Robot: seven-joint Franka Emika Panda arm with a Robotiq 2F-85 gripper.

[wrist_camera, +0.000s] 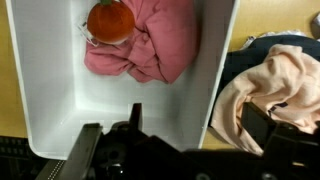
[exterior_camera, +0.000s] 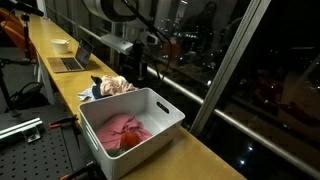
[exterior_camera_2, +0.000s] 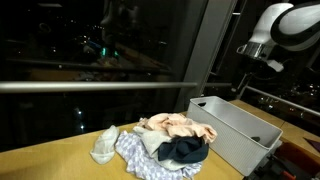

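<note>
A white plastic bin [wrist_camera: 50, 90] holds a crumpled pink cloth [wrist_camera: 160, 40] with a round orange-red item [wrist_camera: 110, 20] lying on it. My gripper [wrist_camera: 197, 115] hangs open and empty above the bin's side wall, with one finger over the bin floor. The other finger [wrist_camera: 265, 125] is over a peach cloth [wrist_camera: 270, 85] lying outside the bin. In an exterior view the gripper [exterior_camera: 130, 65] hovers over the bin's [exterior_camera: 160, 105] far end, beside the clothes pile [exterior_camera: 110, 87].
The pile [exterior_camera_2: 165, 140] lies on a wooden counter next to the bin [exterior_camera_2: 235, 130], with peach, dark blue [exterior_camera_2: 185, 150] and whitish [exterior_camera_2: 103, 148] pieces. A laptop [exterior_camera: 70, 62] and a bowl [exterior_camera: 60, 45] sit farther along. A dark window runs along the counter.
</note>
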